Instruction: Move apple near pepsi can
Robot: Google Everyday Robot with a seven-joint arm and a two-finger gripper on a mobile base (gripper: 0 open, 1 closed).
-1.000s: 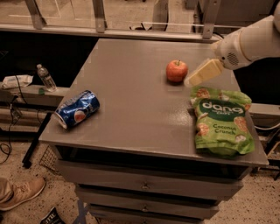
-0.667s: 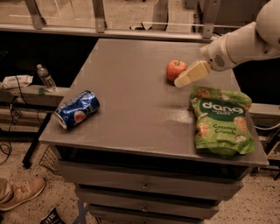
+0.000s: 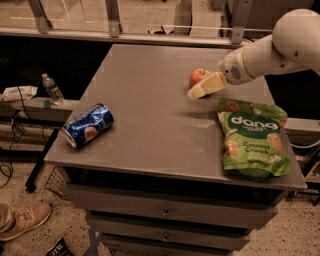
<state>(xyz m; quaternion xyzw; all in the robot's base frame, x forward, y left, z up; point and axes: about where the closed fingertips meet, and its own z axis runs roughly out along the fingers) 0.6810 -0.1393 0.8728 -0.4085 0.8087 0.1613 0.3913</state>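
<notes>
1. A lab or workshop-like room: a grey metal drawer cabinet (image 3: 165,210) stands on a speckled floor (image 3: 300,235).
2. Cables (image 3: 10,165) trail at the left edge; metal-framed glass (image 3: 75,12) runs along the top.
3. The robot's gripper (image 3: 206,86) hovers upper right — beside the apple (image 3: 198,76).

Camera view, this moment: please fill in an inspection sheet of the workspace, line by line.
Surface: grey table, drawers beneath.
Job's things: apple upright at the far right; pepsi can on its side at the front left corner, far from the apple.
Clutter: green snack bag lying flat at the front right.
Grippers: gripper low, right at the apple's front side; contact cannot be told.
Cables: black cable on the floor left of the table.
Surroundings: water bottle on a low ledge at left; shoe on the floor.
</notes>
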